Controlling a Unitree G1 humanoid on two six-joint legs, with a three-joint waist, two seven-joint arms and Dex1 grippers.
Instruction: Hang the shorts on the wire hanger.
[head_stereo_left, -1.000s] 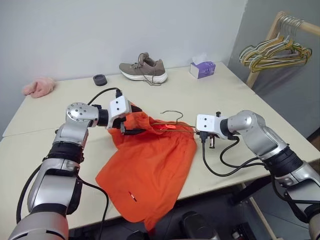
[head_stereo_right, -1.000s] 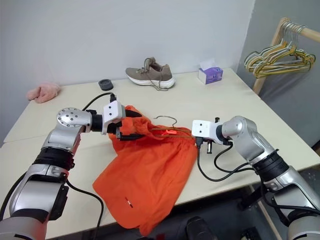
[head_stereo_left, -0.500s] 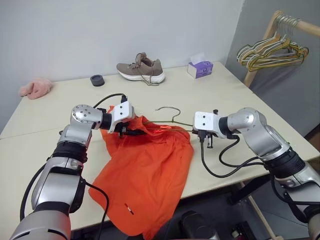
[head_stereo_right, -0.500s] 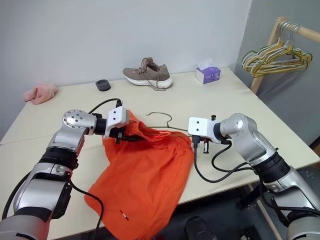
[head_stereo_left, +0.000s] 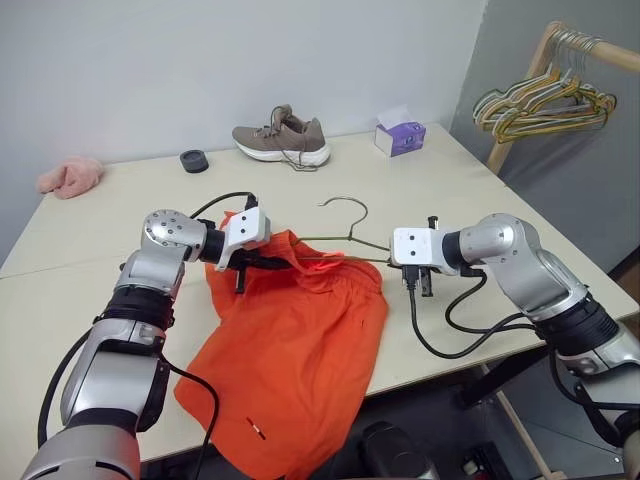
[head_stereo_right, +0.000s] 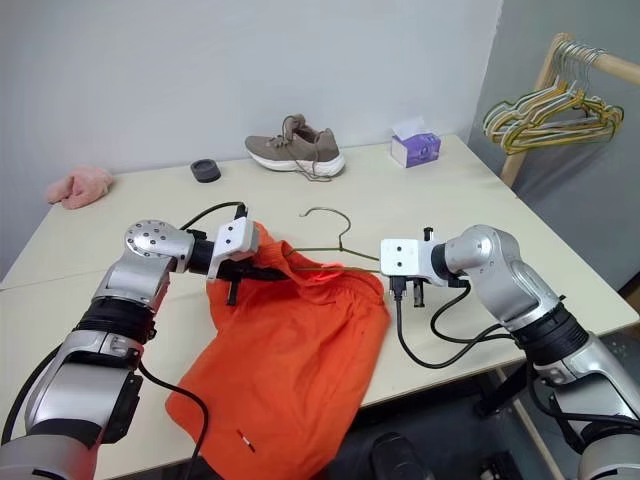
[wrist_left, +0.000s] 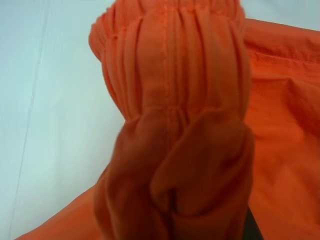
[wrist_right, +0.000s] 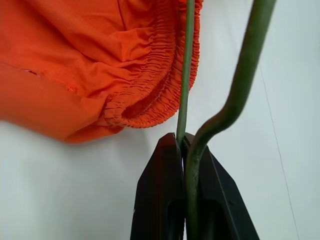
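The orange shorts (head_stereo_left: 290, 350) lie on the table (head_stereo_left: 440, 190) and hang over its front edge. Their gathered waistband (wrist_left: 175, 65) is lifted at the left end, where my left gripper (head_stereo_left: 262, 262) is shut on it, fabric wrapped over the fingers. The wire hanger (head_stereo_left: 345, 199) stands with its hook up above the waistband, and its wire runs along and into the waistband. My right gripper (wrist_right: 181, 137) is shut on the hanger's wire (wrist_right: 187, 60) at the right end, just beside the waistband's edge (wrist_right: 150, 105).
A grey shoe (head_stereo_left: 283, 138), a purple tissue box (head_stereo_left: 400, 137), a black round cap (head_stereo_left: 195, 160) and a pink cloth (head_stereo_left: 70, 175) sit along the table's far side. Coloured hangers (head_stereo_left: 540, 100) hang on a wooden rack at the right.
My left gripper's fingers stood open at the waistband one second ago and have closed on it. The hanger's hook has tipped more upright. The view has shifted slightly.
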